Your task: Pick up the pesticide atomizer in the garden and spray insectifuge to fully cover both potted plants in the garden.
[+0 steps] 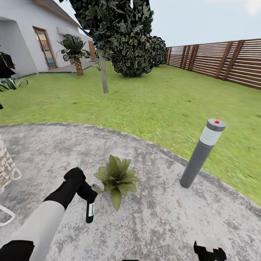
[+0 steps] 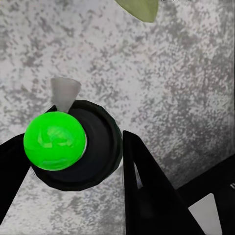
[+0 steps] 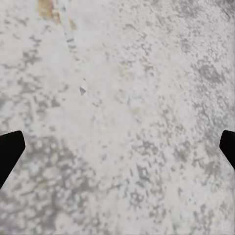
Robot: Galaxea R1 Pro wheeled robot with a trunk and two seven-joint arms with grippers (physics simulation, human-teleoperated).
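While the left gripper (image 1: 88, 195) has its fingers clenched on the pesticide atomizer (image 1: 90, 212), the bottle hangs just beside one potted plant (image 1: 116, 176) on the grey paving (image 1: 152, 221). Right gripper (image 3: 117, 147) fingers are spread wide, released, over bare paving.

On the paving (image 1: 163, 221), one potted plant (image 1: 116, 176) stands near its middle, with the pesticide atomizer (image 1: 90, 211) just left of it, off the ground. The bollard lamp (image 1: 202, 154) stands at the paving's right edge, lawn (image 1: 152, 101) behind, fence (image 1: 224, 61) beyond.
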